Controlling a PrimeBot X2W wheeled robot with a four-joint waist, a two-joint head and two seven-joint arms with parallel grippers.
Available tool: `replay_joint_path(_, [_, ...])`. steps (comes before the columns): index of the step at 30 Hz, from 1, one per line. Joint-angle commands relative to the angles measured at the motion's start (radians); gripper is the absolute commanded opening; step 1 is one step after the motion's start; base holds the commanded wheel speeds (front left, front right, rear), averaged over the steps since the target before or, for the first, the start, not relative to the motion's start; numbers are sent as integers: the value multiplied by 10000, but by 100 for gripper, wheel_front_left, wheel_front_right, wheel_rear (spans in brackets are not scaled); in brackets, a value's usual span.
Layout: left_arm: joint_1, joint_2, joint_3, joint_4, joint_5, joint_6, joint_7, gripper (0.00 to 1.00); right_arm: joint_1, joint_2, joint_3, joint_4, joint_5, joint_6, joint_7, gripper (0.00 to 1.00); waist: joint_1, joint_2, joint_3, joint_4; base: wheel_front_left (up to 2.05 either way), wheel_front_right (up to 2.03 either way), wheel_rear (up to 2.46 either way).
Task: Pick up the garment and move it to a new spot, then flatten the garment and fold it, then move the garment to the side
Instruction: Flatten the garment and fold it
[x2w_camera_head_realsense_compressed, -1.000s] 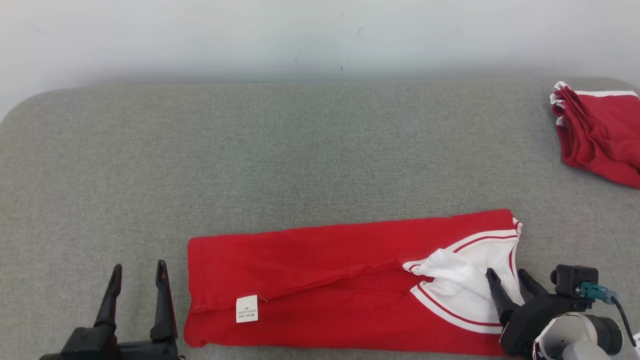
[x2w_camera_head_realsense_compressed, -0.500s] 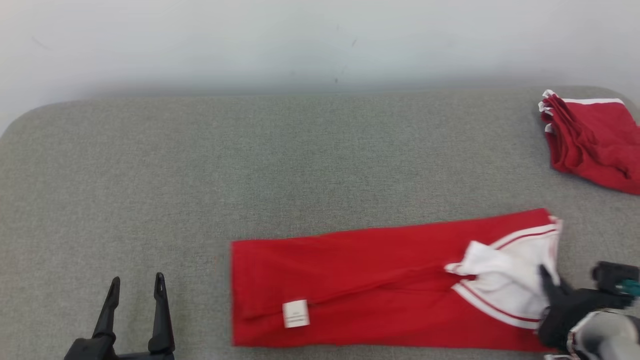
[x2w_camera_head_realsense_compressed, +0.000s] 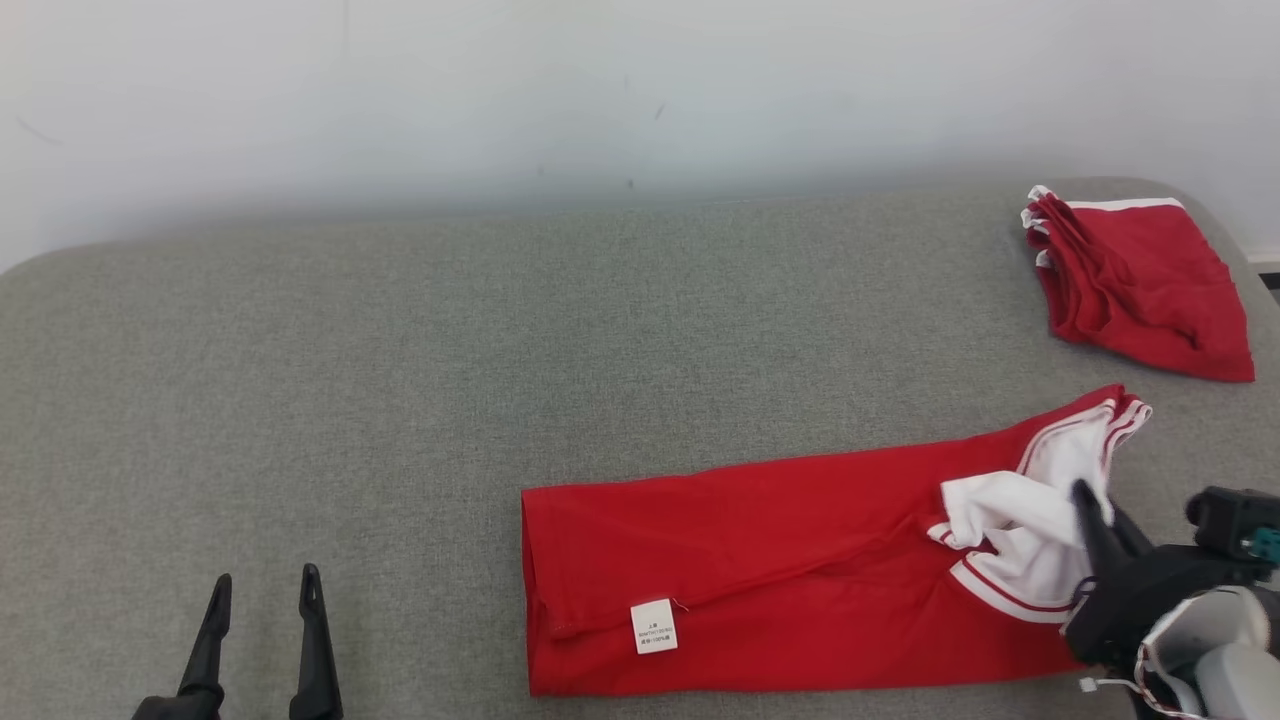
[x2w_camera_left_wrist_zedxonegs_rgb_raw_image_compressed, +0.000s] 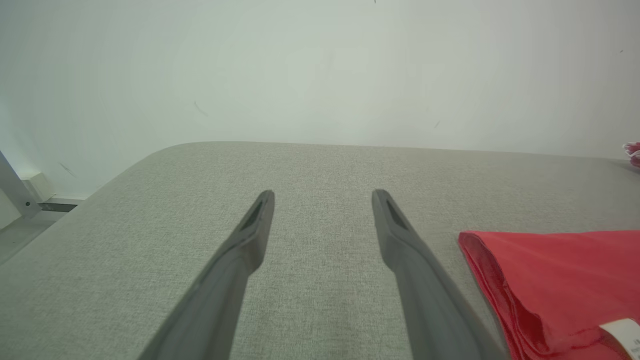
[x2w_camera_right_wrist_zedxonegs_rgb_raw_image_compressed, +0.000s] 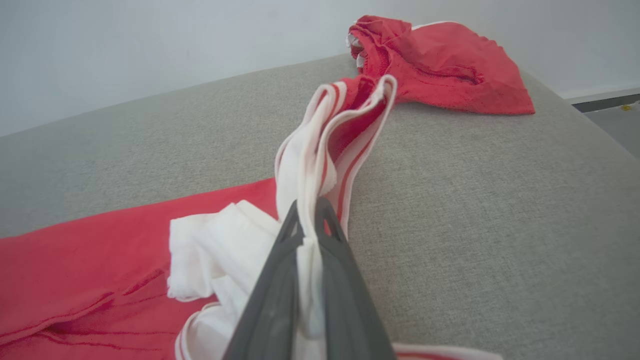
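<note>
Nearest, lower left: left claw (x2w_camera_head_realsense_compressed: 265, 575) spread wide, holding nothing, poised over bare grey desk (x2w_camera_head_realsense_compressed: 500, 350), just short of the garment's hem end.

Lower right: right claw (x2w_camera_head_realsense_compressed: 1090, 500) pressed together, pinching the white striped trim (x2w_camera_head_realsense_compressed: 1010, 510) at the garment's right end. In the right wrist view several layers of trim rise bunched between the fingers (x2w_camera_right_wrist_zedxonegs_rgb_raw_image_compressed: 280, 280); I cannot tell how many are caught.

Red garment (x2w_camera_head_realsense_compressed: 760, 560): lies folded in a long strip along the near edge of the desk, right of centre. White label (x2w_camera_head_realsense_compressed: 654, 627) near the hem end. Right end lifted and rumpled, the rest flat.

Handling, my judgement: light, soft, limp knit. It should drape and drag, not hold shape. Folded layers may slide apart if pulled from one end only. Better hold: trim end plus hem corner by the label, one claw each.

Far right corner: second red garment (x2w_camera_head_realsense_compressed: 1140, 290), crumpled, well apart.

Beyond: pale wall (x2w_camera_head_realsense_compressed: 600, 90).
</note>
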Motion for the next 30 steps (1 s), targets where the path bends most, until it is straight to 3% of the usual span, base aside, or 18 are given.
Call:
replay_joint_path(1, [101, -23, 27, 0, 126, -11, -30, 100, 136, 120, 59, -154, 54, -28, 63, 0, 0, -1, -34, -14, 0, 0, 0])
replay_joint_path(10, [-97, -121, 20, 104, 183, -175, -29, 100, 826, 1109, 1209, -3007, 451, -28, 1174, 0, 0, -1, -18, 332, 0, 0, 0])
replay_joint_path(17, [-150, -166, 47, 234, 186, -258, -29, 100, 1181, 1801, 2153, -4342, 390, -28, 1828, 0, 0, -1, -15, 751, 0, 0, 0])
replay_joint_path(24, [-289, -201, -76, 332, 212, -273, -29, 100, 903, 2435, 3008, -4488, 244, -27, 1998, 0, 0, -1, 33, 1066, 0, 0, 0])
replay_joint_path(30, [-468, -217, -284, 412, 200, -250, -29, 100, 389, 2809, 3714, -3659, 165, -28, 1882, 0, 0, -1, 130, 1323, 0, 0, 0])
